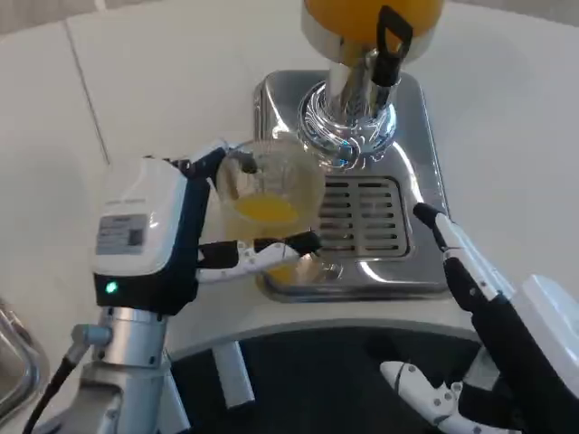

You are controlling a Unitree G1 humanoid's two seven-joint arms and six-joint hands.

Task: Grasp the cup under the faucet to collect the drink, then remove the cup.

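Head view. Cup (269,185), clear, part-filled with orange drink, was held in the left hand (194,226), whose fingers (271,253) were clamped around its lower wall. It sat over the left edge of the steel tray (425,163), left of the chrome faucet (348,127) rather than directly beneath it, and looked tilted toward the camera.

Right hand (488,307) lay at the tray's right front corner, one of its fingers (434,224) stretched toward the grille (362,217), holding nothing, fingers apart.

Risks, as judged:
- Tilt plus liquid: a quick pull away could slosh drink over the rim onto the tray or the counter (163,81).
- Grip looked low on smooth, clear walls; a slip there could drop or tip the cup.
- Rim stood close to the faucet; lifting straight up could knock it.
- If the black tap lever (393,41) were open, drink could fall past the cup onto the grille. It was not flowing.
- Right hand was near the path; a sweep rightward could bump it.

Count: one cup, one faucet, one lever, one tray with one grille, one orange dispenser tank (362,14), two hands.
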